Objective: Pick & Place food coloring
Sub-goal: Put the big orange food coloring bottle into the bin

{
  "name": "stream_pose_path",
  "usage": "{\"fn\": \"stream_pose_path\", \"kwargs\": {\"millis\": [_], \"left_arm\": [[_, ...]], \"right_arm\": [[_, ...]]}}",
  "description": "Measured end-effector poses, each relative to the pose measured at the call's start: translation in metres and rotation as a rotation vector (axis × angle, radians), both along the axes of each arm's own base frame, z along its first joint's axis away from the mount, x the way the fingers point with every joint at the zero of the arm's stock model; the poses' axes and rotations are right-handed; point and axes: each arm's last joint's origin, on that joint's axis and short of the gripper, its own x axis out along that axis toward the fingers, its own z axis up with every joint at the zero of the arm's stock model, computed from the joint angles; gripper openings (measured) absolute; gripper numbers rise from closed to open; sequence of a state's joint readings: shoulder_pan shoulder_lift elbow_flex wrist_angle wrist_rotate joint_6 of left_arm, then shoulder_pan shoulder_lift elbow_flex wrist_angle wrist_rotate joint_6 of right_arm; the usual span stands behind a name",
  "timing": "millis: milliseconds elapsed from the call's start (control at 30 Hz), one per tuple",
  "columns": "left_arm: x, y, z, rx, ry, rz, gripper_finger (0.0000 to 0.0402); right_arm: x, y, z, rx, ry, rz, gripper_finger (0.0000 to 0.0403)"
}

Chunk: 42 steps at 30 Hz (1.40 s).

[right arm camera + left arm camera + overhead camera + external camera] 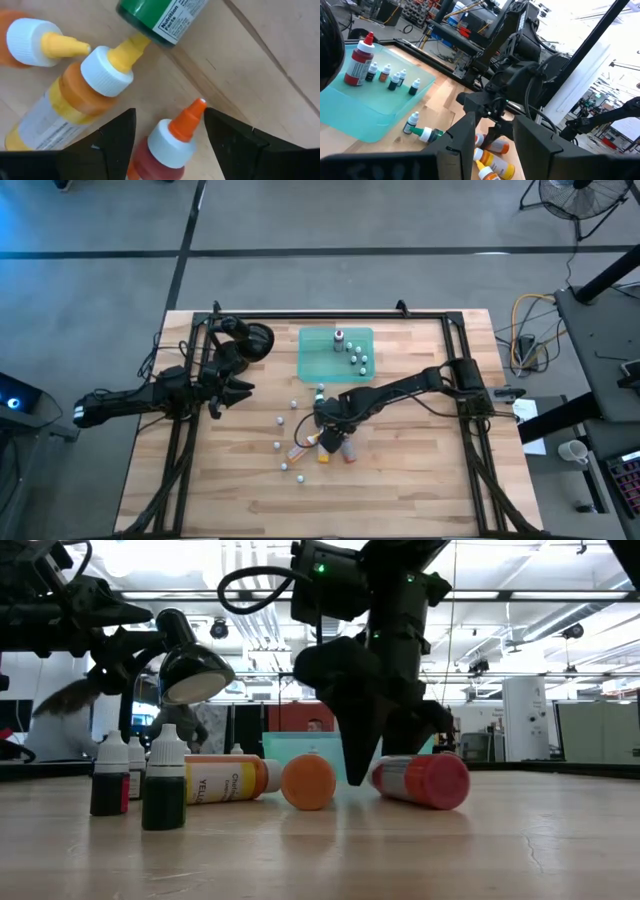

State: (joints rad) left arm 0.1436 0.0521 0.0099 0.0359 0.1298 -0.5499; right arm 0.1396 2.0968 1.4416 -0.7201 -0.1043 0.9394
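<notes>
Several food coloring bottles lie on the wooden table near its middle: a red one with an orange nozzle (pixel 160 155) (pixel 425 781), a yellow one (pixel 70 102), an orange one (pixel 25 35) and a green one (pixel 165 17). My right gripper (pixel 167 114) (pixel 328 423) points down over them, open, one finger on each side of the red bottle's nozzle and white collar, touching neither. My left gripper (pixel 222 402) (pixel 492 135) waits at the table's left, level, open and empty.
A translucent green tray (pixel 315 360) at the table's far middle holds a red bottle (pixel 359 65) and several small ones. More small bottles (pixel 280 445) (pixel 165 780) stand scattered left of the pile. A dark frame (pixel 460 380) borders the table.
</notes>
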Motion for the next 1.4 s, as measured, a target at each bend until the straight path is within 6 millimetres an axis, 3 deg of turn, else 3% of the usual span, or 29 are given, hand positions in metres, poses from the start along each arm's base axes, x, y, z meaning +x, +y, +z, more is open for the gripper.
{"fn": "stream_pose_path", "kwargs": {"millis": [533,1400], "left_arm": [[0.000,0.000,0.000,0.000,0.000,0.000,0.0106],[0.000,0.000,0.000,0.000,0.000,0.000,0.0106]], "right_arm": [[-0.009,-0.010,0.008,0.029,0.147,-0.104,0.0221],[-0.007,-0.008,0.010,0.226,0.177,-0.208,0.0203]]}}
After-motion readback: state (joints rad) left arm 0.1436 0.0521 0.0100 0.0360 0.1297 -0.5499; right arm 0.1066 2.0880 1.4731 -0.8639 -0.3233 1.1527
